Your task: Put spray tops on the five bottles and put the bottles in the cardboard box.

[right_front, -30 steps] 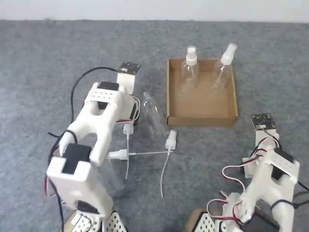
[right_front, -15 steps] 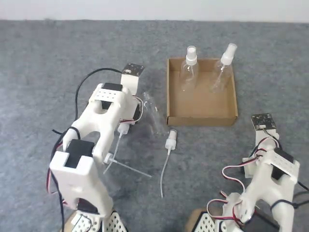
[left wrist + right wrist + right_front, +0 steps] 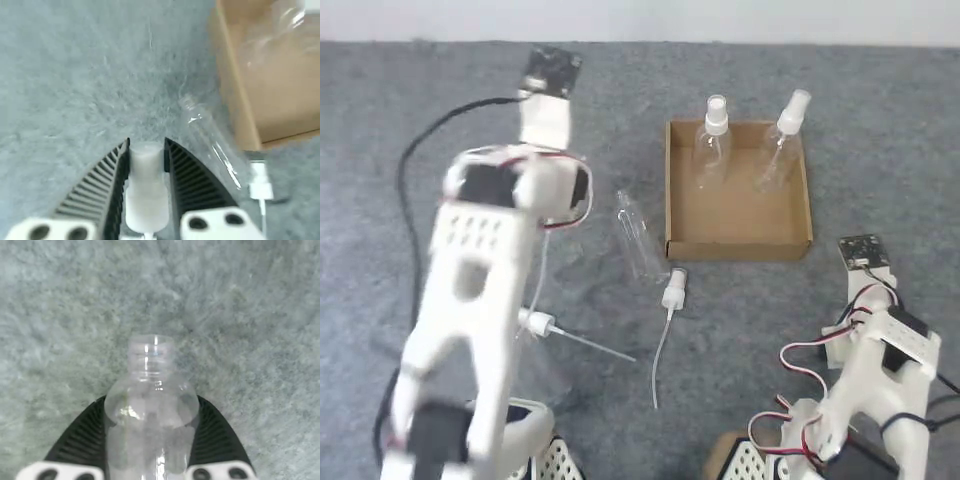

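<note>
Left claw [image 3: 146, 146] clamps white spray top [image 3: 145, 187], right claw [image 3: 151, 401] grips clear plastic bottle [image 3: 148, 412], loose uncapped bottle [image 3: 640, 238] lies on worktop, neck toward 11 o'clock

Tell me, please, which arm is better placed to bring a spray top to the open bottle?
Left, I'd say. The left gripper is shut on a spray top, ready to carry over; the right gripper grips the open bottle, its neck exposed.

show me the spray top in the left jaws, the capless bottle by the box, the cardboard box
spray top [image 3: 146, 185]: left wrist view, white body
capless bottle [image 3: 640, 240]: high view, mid-body
cardboard box [image 3: 740, 248]: high view, near wall
</note>
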Robot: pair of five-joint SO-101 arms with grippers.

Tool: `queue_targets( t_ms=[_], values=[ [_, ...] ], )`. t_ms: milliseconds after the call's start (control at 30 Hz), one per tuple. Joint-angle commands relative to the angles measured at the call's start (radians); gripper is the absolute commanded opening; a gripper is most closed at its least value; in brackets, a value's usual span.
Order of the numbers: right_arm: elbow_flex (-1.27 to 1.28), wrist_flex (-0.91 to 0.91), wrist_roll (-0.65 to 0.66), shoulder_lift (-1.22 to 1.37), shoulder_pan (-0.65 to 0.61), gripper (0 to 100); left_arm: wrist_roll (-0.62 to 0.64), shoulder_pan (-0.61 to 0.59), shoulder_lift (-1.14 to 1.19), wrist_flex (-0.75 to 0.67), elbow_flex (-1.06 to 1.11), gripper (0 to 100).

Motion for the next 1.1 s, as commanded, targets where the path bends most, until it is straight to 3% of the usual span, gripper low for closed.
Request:
queue_targets(
  t_ms=[0, 233, 600, 667, 900, 1067],
  values=[
    [-0.061, -0.016, 0.068, -0.001, 0.012, 0.6, -0.034, 0.002, -0.265, 0.074, 0.053, 1],
    [-0.276, -0.016, 0.087, 0.013, 0.125, 0.6, -0.12, 0.008, -0.508, 0.077, 0.323, 1],
    [-0.44, -0.016, 0.089, 0.283, 0.148, 0.8, -0.087, 0.0, -0.657, -0.17, 0.742, 1],
    [-0.445, -0.016, 0.089, 0.321, 0.147, 4.7, -0.089, -0.005, -0.686, -0.193, 0.783, 1],
    [-0.448, -0.019, 0.089, 0.335, 0.145, 32.9, -0.092, -0.006, -0.707, -0.206, 0.809, 1],
    [-0.508, 0.031, 0.089, 0.334, 0.105, 28.2, -0.092, -0.006, -0.709, -0.206, 0.814, 1]
  ],
)
